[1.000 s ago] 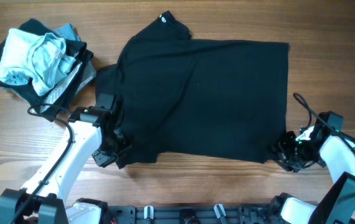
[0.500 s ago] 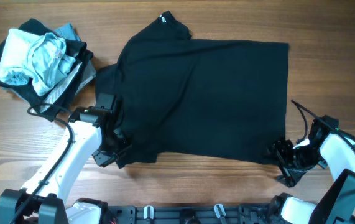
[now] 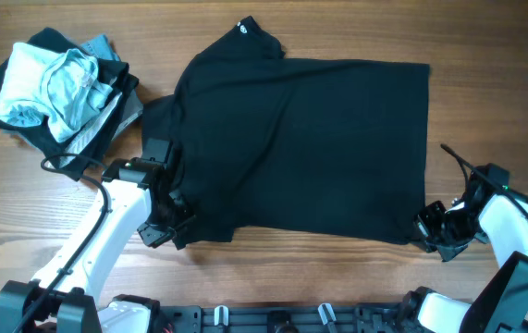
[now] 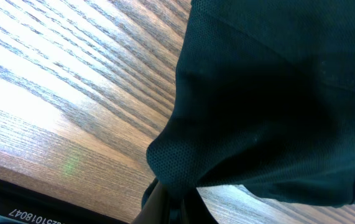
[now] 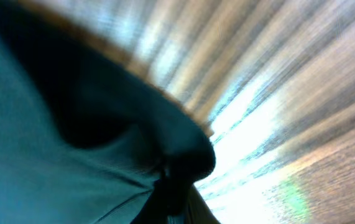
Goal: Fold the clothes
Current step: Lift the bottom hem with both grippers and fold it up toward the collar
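Black T-shirt [image 3: 310,139] lies spread flat on the wooden counter [image 3: 485,102]. The body is roughly rectangular, with shallow creases in plain, soft fabric. A sleeve is bunched at the far-left corner, and a small white tag [image 3: 241,25] shows there. A loose pile of clothes [image 3: 55,88] in pale blue, white and dark sits just left of the T-shirt's left sleeve; cannot tell if they touch.

Left gripper [image 3: 169,229]: at the T-shirt's near-left corner, clamped tight on a bunch of the fabric.
Right gripper [image 3: 433,231]: at the T-shirt's near-right corner, closed on the hem edge.

Left wrist view: fine mesh weave is visible, with a rounded fold drawn down between the fingers.
Right wrist view: blurred. A dark fold narrows into the jaws, with wood grain beside it.
Only the overhead view shows the T-shirt's full outline and the pile.
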Robot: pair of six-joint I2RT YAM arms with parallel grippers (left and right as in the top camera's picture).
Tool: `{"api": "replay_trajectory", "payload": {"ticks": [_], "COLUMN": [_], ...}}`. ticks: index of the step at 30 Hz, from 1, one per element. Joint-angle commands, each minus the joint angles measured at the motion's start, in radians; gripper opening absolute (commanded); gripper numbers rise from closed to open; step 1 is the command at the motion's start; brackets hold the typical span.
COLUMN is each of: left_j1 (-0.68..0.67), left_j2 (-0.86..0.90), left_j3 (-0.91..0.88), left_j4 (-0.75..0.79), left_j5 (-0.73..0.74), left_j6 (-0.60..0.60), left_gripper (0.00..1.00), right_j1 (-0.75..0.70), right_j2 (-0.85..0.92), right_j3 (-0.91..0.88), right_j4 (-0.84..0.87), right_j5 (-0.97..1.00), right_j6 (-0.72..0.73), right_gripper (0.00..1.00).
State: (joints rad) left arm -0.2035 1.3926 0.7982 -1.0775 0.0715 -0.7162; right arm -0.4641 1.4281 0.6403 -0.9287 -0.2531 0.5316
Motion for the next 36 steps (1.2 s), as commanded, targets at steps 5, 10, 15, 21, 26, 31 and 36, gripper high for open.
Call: {"api": "replay_trajectory", "payload": {"ticks": [5, 10, 15, 21, 26, 31, 36], "left_j1": [0.006, 0.006, -0.002, -0.015, -0.015, -0.015, -0.015], "left_j2": [-0.038, -0.099, -0.098, -0.020, 0.013, 0.044, 0.105], "left_j3": [0.072, 0.177, 0.186, 0.186, 0.186, 0.186, 0.186], "left_j4": [-0.101, -0.166, 0.001, 0.177, 0.365, 0.454, 0.511], "left_j5": [-0.025, -0.020, 0.006, -0.002, -0.022, -0.098, -0.115], "left_j6": [0.016, 0.032, 0.065, 0.124, 0.216, 0.236, 0.246], "left_gripper": [0.04, 0.04, 0.04, 0.04, 0.04, 0.04, 0.07], "right_j1": [0.005, 0.005, 0.005, 0.005, 0.007, 0.009, 0.010], "right_j2": [-0.020, -0.049, -0.046, -0.044, -0.027, 0.026, 0.092], "right_j3": [0.194, 0.293, 0.305, 0.305, 0.304, 0.303, 0.303], "right_j4": [-0.125, -0.215, -0.081, 0.157, 0.236, 0.259, 0.346], "right_j5": [-0.061, -0.081, -0.269, -0.336, -0.202, -0.169, -0.199], "right_j6": [-0.172, -0.173, -0.191, -0.148, 0.009, 0.028, 0.005], "right_gripper": [0.04, 0.04, 0.05, 0.04, 0.04, 0.04, 0.25]}}
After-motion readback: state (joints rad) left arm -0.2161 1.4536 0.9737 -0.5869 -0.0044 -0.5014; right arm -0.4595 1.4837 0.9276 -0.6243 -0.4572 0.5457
